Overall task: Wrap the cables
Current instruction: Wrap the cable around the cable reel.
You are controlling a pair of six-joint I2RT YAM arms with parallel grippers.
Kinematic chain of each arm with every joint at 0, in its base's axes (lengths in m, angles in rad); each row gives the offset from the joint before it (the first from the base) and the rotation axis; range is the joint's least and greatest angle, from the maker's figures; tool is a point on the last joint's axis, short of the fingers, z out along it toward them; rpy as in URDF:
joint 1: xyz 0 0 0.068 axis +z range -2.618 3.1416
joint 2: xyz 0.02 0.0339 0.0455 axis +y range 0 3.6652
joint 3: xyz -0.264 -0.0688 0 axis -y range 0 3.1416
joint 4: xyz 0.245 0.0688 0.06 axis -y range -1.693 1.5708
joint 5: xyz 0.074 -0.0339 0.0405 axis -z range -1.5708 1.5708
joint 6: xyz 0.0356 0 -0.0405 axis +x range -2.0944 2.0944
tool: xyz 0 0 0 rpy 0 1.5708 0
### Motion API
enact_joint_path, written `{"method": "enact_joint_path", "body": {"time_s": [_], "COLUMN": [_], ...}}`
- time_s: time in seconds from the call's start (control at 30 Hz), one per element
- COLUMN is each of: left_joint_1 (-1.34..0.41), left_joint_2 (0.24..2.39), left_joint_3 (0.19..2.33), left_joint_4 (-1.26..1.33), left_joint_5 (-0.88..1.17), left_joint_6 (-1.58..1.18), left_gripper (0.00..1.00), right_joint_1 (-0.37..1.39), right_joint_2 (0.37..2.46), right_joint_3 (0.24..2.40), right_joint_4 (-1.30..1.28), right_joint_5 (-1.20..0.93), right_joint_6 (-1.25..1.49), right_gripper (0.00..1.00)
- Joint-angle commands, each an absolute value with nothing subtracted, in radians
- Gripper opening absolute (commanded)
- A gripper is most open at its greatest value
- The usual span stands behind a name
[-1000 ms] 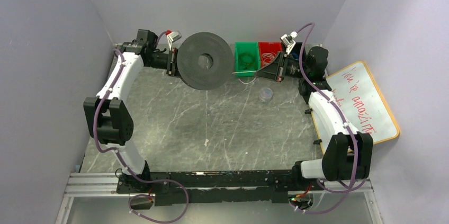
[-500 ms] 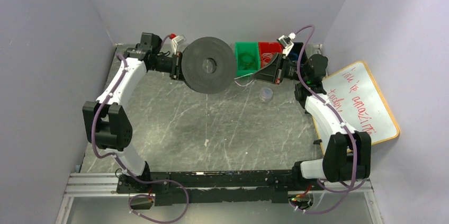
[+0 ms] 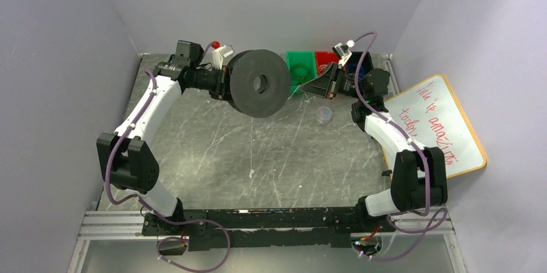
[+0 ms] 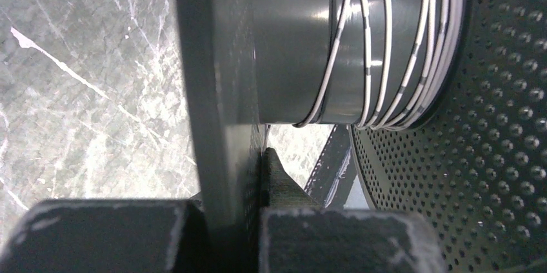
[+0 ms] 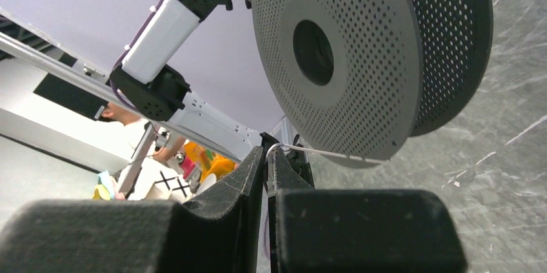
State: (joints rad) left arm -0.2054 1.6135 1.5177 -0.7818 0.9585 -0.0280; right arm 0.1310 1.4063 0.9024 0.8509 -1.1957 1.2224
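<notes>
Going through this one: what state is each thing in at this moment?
spool, held up on edge, flange clamped by left gripper
cable, several turns wound on spool, tail running to right gripper
left gripper, shut on spool
right gripper, shut on cable
clear cup, standing on table
whiteboard, written on in red

Your top camera looks down from above and behind the bases over the whole grey marbled table (image 3: 213, 144). Your left wrist camera sits edge-on against the big black perforated spool (image 4: 490, 176); your right looks up at its face from nearby. Both wrist views share its thin whitish wire (image 4: 387, 40).
</notes>
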Motion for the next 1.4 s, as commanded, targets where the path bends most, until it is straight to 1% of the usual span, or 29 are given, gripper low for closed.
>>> {"method": "enact_joint_path", "body": {"time_s": [0.0, 0.1, 0.17, 0.47, 0.63, 0.77, 0.8, 0.83, 0.87, 0.97, 1.0, 1.03, 1.37], "left_joint_1": [-0.227, -0.227, -0.227, -0.224, -0.218, -0.216, -0.216, -0.216, -0.216, -0.216, -0.216, -0.216, -0.216], "left_joint_2": [1.559, 1.56, 1.561, 1.581, 1.584, 1.588, 1.59, 1.591, 1.591, 1.593, 1.594, 1.595, 1.605], "left_joint_3": [1.513, 1.51, 1.508, 1.503, 1.5, 1.502, 1.504, 1.505, 1.505, 1.509, 1.511, 1.512, 1.53], "left_joint_4": [-0.737, -0.736, -0.732, -0.728, -0.729, -0.731, -0.734, -0.736, -0.735, -0.743, -0.745, -0.747, -0.778], "left_joint_5": [0.845, 0.843, 0.842, 0.836, 0.842, 0.848, 0.849, 0.851, 0.849, 0.85, 0.851, 0.854, 0.879], "left_joint_6": [-0.032, -0.035, -0.038, -0.052, -0.053, -0.051, -0.049, -0.047, -0.048, -0.041, -0.038, -0.037, -0.013], "left_gripper": [0.02, 0.02, 0.02, 0.02, 0.02, 0.02, 0.02, 0.02, 0.02, 0.02, 0.02, 0.02, 0.02], "right_joint_1": [0.15, 0.163, 0.164, 0.166, 0.167, 0.168, 0.167, 0.167, 0.167, 0.167, 0.167, 0.168, 0.167], "right_joint_2": [1.427, 1.437, 1.432, 1.405, 1.408, 1.4, 1.398, 1.395, 1.391, 1.378, 1.373, 1.37, 1.365], "right_joint_3": [0.914, 0.923, 0.923, 0.933, 0.947, 0.958, 0.961, 0.964, 0.965, 0.969, 0.971, 0.973, 0.985], "right_joint_4": [1.062, 1.094, 1.101, 1.162, 1.242, 1.26, 1.257, 1.257, 1.259, 1.228, 1.221, 1.22, 1.255], "right_joint_5": [-1.153, -1.165, -1.172, -1.211, -1.236, -1.253, -1.257, -1.261, -1.262, -1.269, -1.271, -1.274, -1.291], "right_joint_6": [1.322, 1.341, 1.344, 1.38, 1.442, 1.456, 1.456, 1.454, 1.448, 1.424, 1.419, 1.416, 1.451], "right_gripper": [0.1, 0.05, 0.04, 0.09, 0.11, 0.11, 0.09, 0.03, 0.0, 0.0, 0.03, 0.05, 0.08]}}
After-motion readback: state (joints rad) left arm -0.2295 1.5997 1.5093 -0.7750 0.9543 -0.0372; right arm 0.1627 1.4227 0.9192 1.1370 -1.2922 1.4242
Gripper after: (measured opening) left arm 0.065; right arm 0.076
